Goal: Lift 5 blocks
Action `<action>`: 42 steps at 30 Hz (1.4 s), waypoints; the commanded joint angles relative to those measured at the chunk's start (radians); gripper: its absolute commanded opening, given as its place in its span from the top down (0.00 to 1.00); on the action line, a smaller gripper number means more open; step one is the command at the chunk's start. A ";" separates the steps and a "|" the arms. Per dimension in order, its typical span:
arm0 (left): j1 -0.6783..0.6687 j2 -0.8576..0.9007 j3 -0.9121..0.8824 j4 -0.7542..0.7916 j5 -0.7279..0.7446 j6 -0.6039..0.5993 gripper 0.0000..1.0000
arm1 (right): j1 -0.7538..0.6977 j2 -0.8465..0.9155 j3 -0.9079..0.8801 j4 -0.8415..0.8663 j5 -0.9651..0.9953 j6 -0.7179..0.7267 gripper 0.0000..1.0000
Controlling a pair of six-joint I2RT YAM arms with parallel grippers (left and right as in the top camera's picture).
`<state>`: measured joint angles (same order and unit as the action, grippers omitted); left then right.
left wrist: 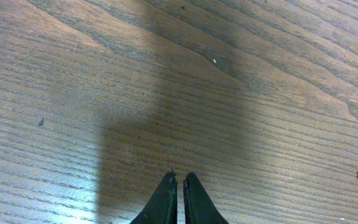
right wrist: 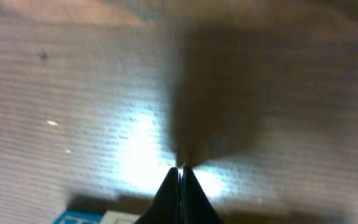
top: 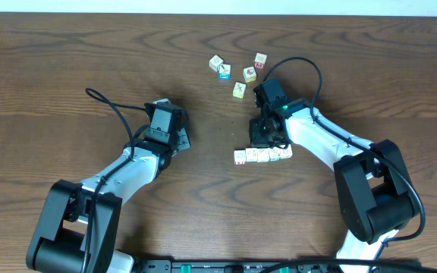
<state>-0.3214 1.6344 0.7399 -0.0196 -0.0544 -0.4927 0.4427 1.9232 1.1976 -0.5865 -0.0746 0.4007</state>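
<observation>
**Overhead.** Ten small cubes lie on the wooden table (top: 51, 76). Five are the blocks (top: 263, 155), cream-white and set side by side in one touching row. The row lies just beside the right gripper (top: 264, 138), on the robot's side of it; whether the two touch cannot be told. Five loose cubes (top: 239, 89) are scattered farther out, well apart from the row. One of them is a blue-faced cube (top: 224, 72) and one a red-faced cube (top: 260, 62). The left gripper (top: 180, 140) rests over bare wood, well apart from every cube. From above, neither gripper's finger spacing can be read.

**Left wrist.** The left gripper (left wrist: 179, 177) has its two dark fingers drawn together, with only a hairline slit between the tips and nothing in it. No cubes appear here, only wood grain and the arm's shadow.

**Right wrist.** The picture is blurred. The right gripper (right wrist: 181, 169) has its fingers pressed together and pinches nothing. A single blue-and-white strip (right wrist: 92, 218) shows at the bottom edge, left of the fingers. What it belongs to cannot be told. The row of five, plain from above, is not countable in this view.
</observation>
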 commanded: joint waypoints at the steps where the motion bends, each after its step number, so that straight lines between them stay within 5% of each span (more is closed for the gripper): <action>1: 0.006 0.011 -0.006 -0.003 -0.002 0.014 0.92 | 0.010 0.006 0.010 -0.001 0.011 -0.024 0.99; 42: 0.006 0.011 -0.006 -0.002 -0.002 0.014 0.93 | 0.082 0.006 0.010 -0.035 -0.061 -0.034 0.99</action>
<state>-0.3214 1.6344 0.7399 -0.0196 -0.0547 -0.4927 0.5148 1.9232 1.1976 -0.6167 -0.1345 0.3706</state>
